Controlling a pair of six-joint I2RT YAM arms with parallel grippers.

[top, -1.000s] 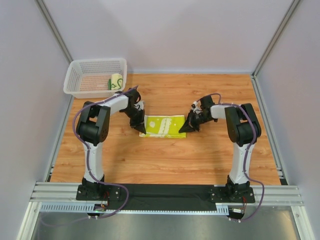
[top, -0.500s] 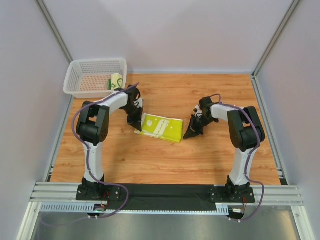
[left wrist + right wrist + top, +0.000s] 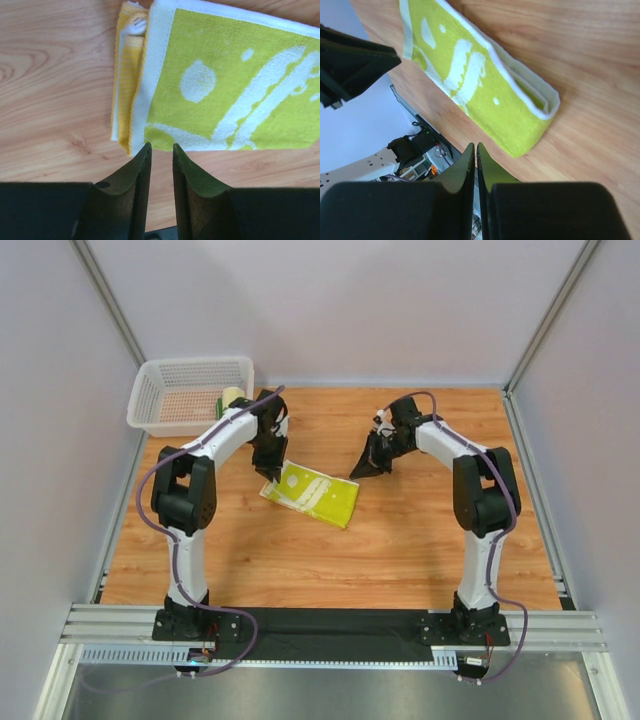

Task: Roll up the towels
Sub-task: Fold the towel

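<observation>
My left hand (image 3: 161, 147) has its fingers parted by a narrow gap with nothing between them. The tips hang just off one short end of the folded towel (image 3: 225, 90), not touching the cloth. My right hand (image 3: 475, 146) is closed, fingertips pressed together on nothing, and it sits near the towel's opposite end, also clear of it.

The towel lies flat on the wooden surface (image 3: 420, 530) between the two hands, and neither holds it. It is folded into a long narrow strip and lies skewed. I judge the fold is there to make a band narrow enough to roll from one end. I also judge that a hand stands at each end so one can start the curl while the other steadies the far end.

The left wrist view shows me the layering at its end of the towel. A pale yellow striped under-layer and a small white tab stick out past the lime top face, so the edges are not flush. The right wrist view shows the other end as a rounded fold with the layers gaping slightly.

Only the overhead view shows the white mesh basket (image 3: 150, 400), well beyond the towel's left end toward the back wall. It has a rolled towel (image 3: 233, 398) standing inside.
</observation>
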